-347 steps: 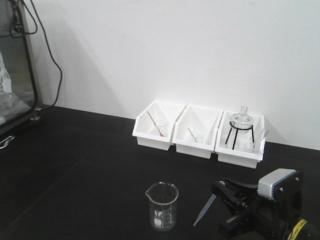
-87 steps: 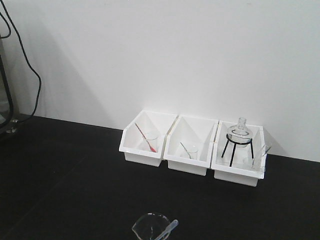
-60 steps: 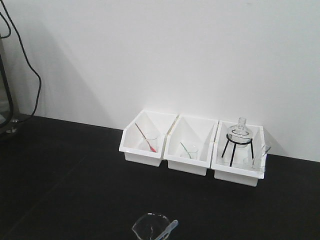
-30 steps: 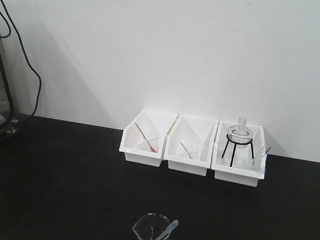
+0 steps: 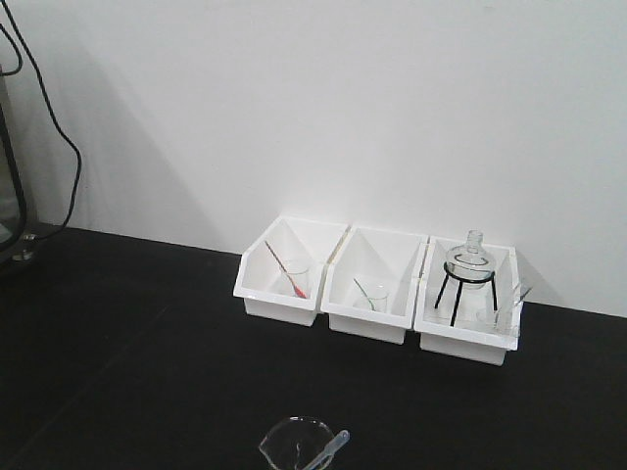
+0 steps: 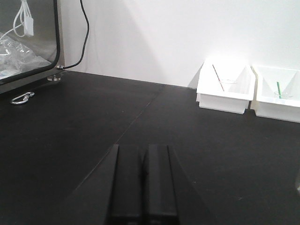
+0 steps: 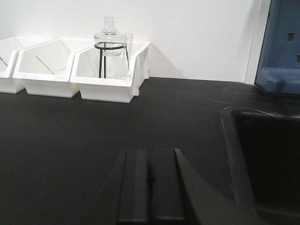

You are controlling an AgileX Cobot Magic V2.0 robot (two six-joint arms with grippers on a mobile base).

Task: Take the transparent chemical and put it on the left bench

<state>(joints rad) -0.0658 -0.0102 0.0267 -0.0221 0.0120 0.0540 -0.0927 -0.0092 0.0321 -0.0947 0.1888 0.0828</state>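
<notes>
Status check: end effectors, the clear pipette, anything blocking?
Left end effector shut, empty. Right end effector shut, empty. Thin clear plastic dropper pipette leaning in clear glass beaker on matte black bench. No obstructions visible.

The glass beaker (image 5: 294,446) was cut off by the front view's bottom edge, only its rim showing; the transparent chemical (image 5: 328,450) leaning in it lost its lower end there; neither arm appeared in that view.
</notes>
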